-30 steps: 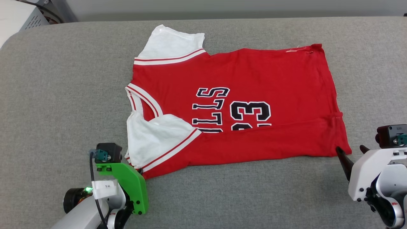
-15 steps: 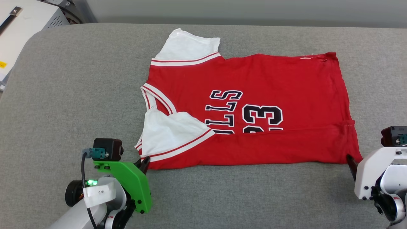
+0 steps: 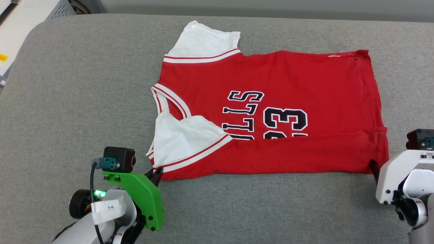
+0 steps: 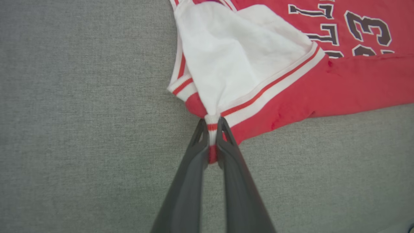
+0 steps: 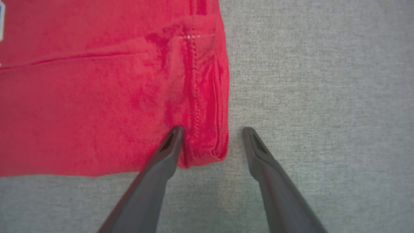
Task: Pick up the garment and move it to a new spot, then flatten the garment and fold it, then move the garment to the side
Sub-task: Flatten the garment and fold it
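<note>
One red shirt point(image 3: 271, 112) with white sleeves lies flat mid-frame in the head view, collar toward the left, its lower edge folded up over part of the lettering. At the lower left, the left gripper point(image 4: 212, 129) is pinched tight on the striped sleeve corner. At the lower right, the right gripper point(image 5: 212, 136) is spread wide, one finger on the hem corner, the other on the grey padded surface point(image 3: 84, 101).
</note>
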